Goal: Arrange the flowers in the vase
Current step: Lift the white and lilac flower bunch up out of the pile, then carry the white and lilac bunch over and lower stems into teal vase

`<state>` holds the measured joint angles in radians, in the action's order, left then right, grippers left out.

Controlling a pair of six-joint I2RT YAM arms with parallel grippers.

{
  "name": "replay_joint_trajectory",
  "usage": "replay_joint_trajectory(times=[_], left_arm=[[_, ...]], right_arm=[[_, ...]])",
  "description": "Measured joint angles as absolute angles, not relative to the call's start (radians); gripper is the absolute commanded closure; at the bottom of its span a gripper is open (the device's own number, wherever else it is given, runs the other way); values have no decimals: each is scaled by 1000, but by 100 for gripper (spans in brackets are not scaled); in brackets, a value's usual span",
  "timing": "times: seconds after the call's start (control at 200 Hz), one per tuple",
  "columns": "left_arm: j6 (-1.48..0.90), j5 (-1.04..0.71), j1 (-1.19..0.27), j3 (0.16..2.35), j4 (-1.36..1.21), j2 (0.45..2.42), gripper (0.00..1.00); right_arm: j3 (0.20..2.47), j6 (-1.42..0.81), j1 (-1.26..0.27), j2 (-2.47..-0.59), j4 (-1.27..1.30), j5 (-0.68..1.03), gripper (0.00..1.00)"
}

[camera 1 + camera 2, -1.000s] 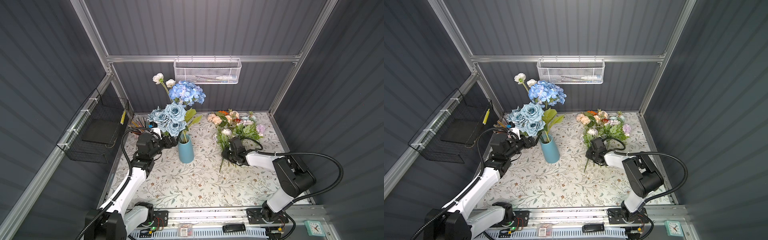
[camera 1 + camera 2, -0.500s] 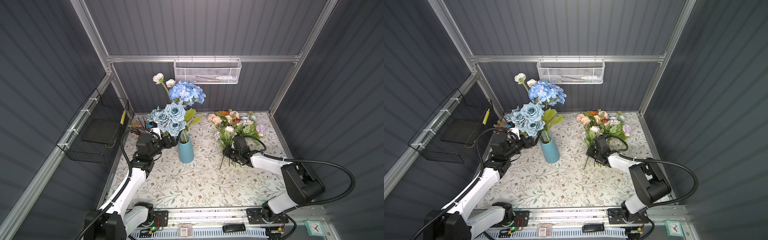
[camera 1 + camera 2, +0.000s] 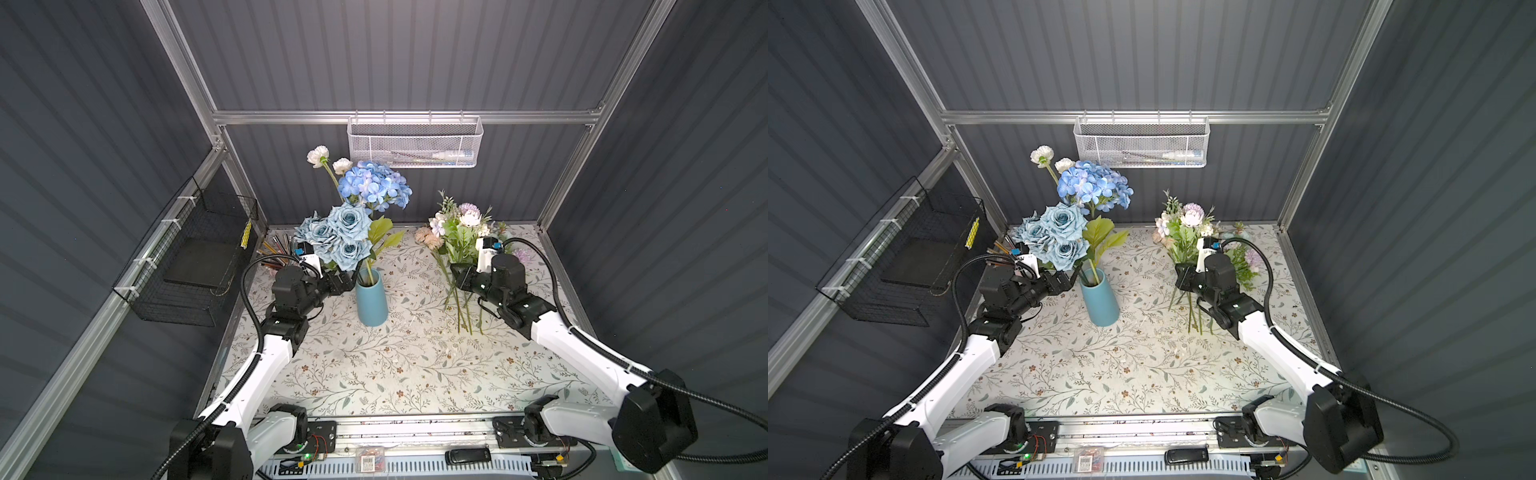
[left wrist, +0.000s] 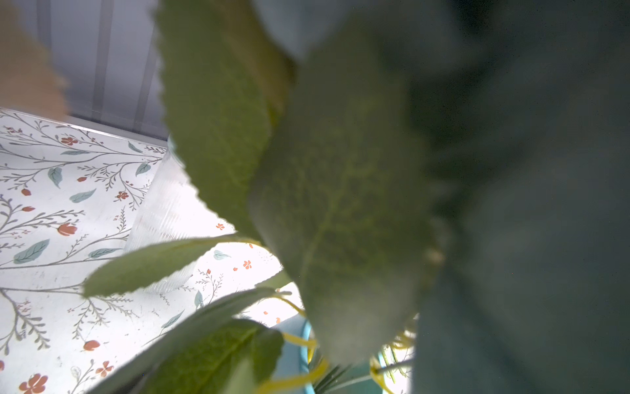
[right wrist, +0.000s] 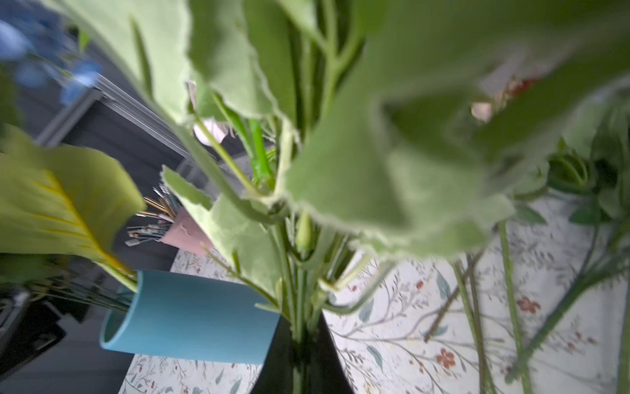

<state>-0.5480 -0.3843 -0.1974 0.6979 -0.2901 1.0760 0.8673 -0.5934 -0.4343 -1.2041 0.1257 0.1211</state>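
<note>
Blue vase (image 3: 371, 301) stands upright at center of both top views on the flowery tablecloth (image 3: 407, 374). In it, upper center: hydrangea (image 3: 374, 185), blue roses (image 3: 345, 232), 2 white blooms (image 3: 319, 156). Left gripper (image 3: 344, 283) sits just left of the vase rim, under the roses. Fingers are spread, nothing pinched that I can see. Its wrist view is mostly close-up leaves and bloom. Right gripper (image 3: 458, 276), right of center, is pressed together on the stems of a mixed bunch (image 3: 457, 226). The bunch is held upright, blooms up, stem ends low over the cloth, contact unclear, and it's well apart from the vase. Loose flowers (image 3: 521, 254) lie behind the right arm, right side of frame. White mesh basket (image 3: 415, 141) hangs on the back wall, top center.
</note>
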Motion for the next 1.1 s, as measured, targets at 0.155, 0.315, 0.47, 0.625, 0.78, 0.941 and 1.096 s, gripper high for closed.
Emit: replay_joint_trajectory(times=[0.155, 0.315, 0.47, 0.625, 0.78, 0.941, 1.096], left_arm=[[-554, -384, -197, 698, -293, 1079, 0], [-554, -384, -197, 698, -293, 1079, 0], [-554, -384, -197, 698, -293, 1087, 0], [-554, -384, -197, 698, -293, 1090, 0], [-554, -384, -197, 698, -292, 1090, 0], [-554, -384, -197, 698, -292, 1090, 0], [-554, -377, -197, 698, -285, 1089, 0]], right_arm=[[884, -558, -435, -1173, 274, 204, 100], [877, -522, -467, -1180, 482, 305, 100], [877, -414, -560, -1225, 708, 374, 100], [889, -339, -645, -1363, 967, 461, 100], [953, -346, -667, -1559, 1221, 533, 100], [1052, -346, -690, -1677, 1336, 589, 100], [1113, -335, -706, -1722, 1400, 627, 100]])
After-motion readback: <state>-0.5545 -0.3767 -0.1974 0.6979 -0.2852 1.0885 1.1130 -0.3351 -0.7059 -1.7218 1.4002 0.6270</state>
